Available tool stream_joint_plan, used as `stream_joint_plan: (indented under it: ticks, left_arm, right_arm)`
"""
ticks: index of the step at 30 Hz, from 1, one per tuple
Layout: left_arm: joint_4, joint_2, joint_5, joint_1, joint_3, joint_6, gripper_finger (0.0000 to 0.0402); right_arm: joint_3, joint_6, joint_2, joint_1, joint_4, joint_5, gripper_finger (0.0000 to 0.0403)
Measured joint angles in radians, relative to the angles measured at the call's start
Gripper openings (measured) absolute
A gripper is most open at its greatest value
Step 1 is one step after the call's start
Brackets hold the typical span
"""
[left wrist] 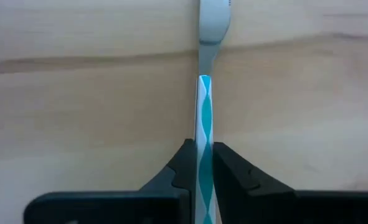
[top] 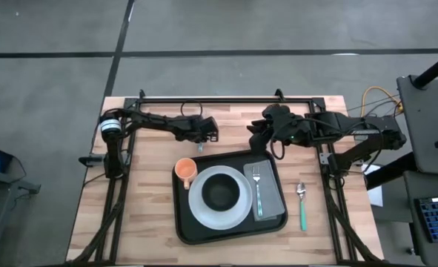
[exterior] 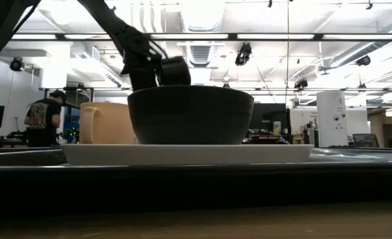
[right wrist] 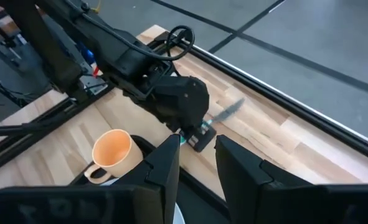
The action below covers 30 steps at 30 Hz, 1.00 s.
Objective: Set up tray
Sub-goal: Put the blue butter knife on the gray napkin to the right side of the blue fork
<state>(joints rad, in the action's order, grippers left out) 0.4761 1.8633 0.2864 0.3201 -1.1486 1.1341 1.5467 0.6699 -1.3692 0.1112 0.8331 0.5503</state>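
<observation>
The black tray lies in the middle of the wooden table. On it are a white plate with a dark bowl, an orange cup, and a grey napkin with a fork. My left gripper hovers just beyond the tray's far left corner, shut on a utensil with a teal-and-white handle and a metal end. My right gripper is open beyond the tray's far right corner and touches nothing. A green-handled spoon lies on the table to the right of the tray. My left gripper pinches the utensil's striped handle between its two fingers. The handle runs on forward between them, and the metal end sticks out past the fingertips. The utensil is close to the table top; in the low view the gripper is low behind the bowl.
A metal frame rail runs along the table's far edge, and both arm bases stand at the left and right sides. Bare wood shows to the left of the tray and between tray and spoon. A person stands in the room behind.
</observation>
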Motion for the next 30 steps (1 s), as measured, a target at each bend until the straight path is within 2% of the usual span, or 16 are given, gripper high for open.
stream_joint_plan:
  ticks: [4, 9, 12, 15, 17, 22, 24, 26, 30]
  left_arm:
    - [0.004, -0.038, 0.009, -0.015, -0.038, -0.072, 0.0014]
    - [0.029, -0.09, 0.029, -0.032, -0.065, -0.089, 0.0014]
    - [0.047, -0.149, 0.033, -0.061, -0.08, -0.153, 0.0014]
    - [0.059, -0.224, 0.058, -0.102, -0.083, -0.241, 0.0014]
    - [0.058, -0.278, 0.107, -0.145, -0.083, -0.28, 0.0014]
    - [0.031, -0.384, 0.341, -0.294, -0.083, -0.325, 0.0014]
    - [-0.006, -0.406, 0.424, -0.348, -0.082, -0.326, 0.0014]
    - [-0.054, -0.417, 0.489, -0.39, -0.082, -0.325, 0.0014]
    - [-0.155, -0.398, 0.599, -0.449, -0.082, -0.344, 0.0014]
  right_arm:
    - [0.0, -0.002, 0.014, 0.0, 0.002, 0.0, 0.0092]
    - [0.0, 0.016, 0.05, 0.0, 0.009, 0.01, 0.0086]
    - [0.0, 0.064, 0.091, 0.001, 0.105, 0.028, 0.0081]
    - [-0.004, 0.178, 0.135, 0.009, 0.24, 0.05, 0.0077]
    - [-0.02, 0.263, 0.165, 0.048, 0.289, 0.119, 0.0078]
    - [-0.094, 0.426, 0.223, 0.259, 0.24, 0.469, 0.0092]
    - [-0.14, 0.469, 0.224, 0.343, 0.184, 0.57, 0.0099]
    - [-0.186, 0.506, 0.215, 0.399, 0.119, 0.609, 0.0107]
    - [-0.252, 0.525, 0.181, 0.46, -0.023, 0.62, 0.0127]
